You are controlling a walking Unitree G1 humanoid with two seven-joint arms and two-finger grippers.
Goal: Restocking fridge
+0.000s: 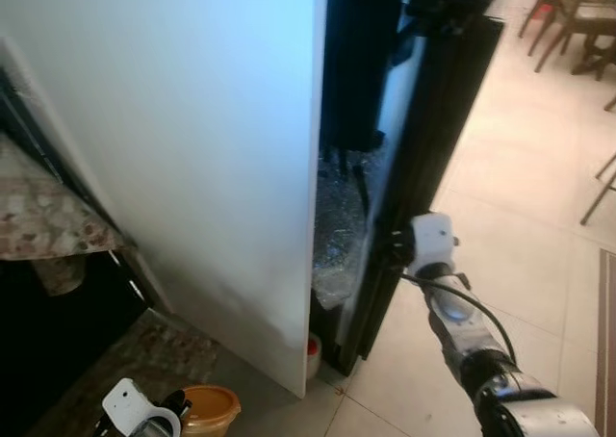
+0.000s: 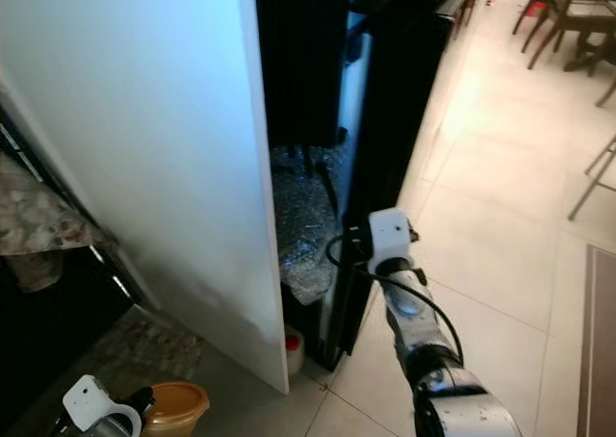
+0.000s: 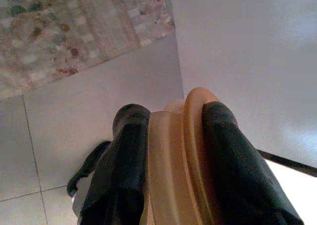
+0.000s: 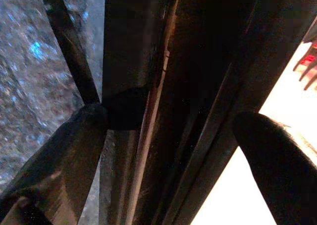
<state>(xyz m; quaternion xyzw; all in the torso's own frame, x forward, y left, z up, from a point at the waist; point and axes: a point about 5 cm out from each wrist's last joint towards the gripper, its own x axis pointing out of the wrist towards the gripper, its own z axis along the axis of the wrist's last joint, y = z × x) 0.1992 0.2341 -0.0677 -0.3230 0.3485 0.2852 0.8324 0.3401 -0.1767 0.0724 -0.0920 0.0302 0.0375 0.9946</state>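
A tan lidded container [image 1: 210, 408] is low at my left, just above the floor, and my left gripper [image 3: 174, 113] is shut on it, one black finger on each side. The fridge stands ahead, with a white door [image 1: 192, 148] swung out to the left and a black door [image 1: 433, 119] to the right. My right gripper [image 1: 395, 246] reaches to the black door's edge. In the right wrist view its fingers [image 4: 74, 145] are spread wide and open, with the dark door edge [image 4: 163, 86] between them. A crinkly silvery bag [image 1: 337, 235] fills the gap inside.
A small red-capped bottle [image 1: 313, 350] stands on the floor at the fridge's foot. A flower-patterned cloth hangs at left above a patterned mat [image 1: 144, 350]. Chairs [image 1: 568, 13] stand far right on the pale tiled floor [image 1: 520, 216].
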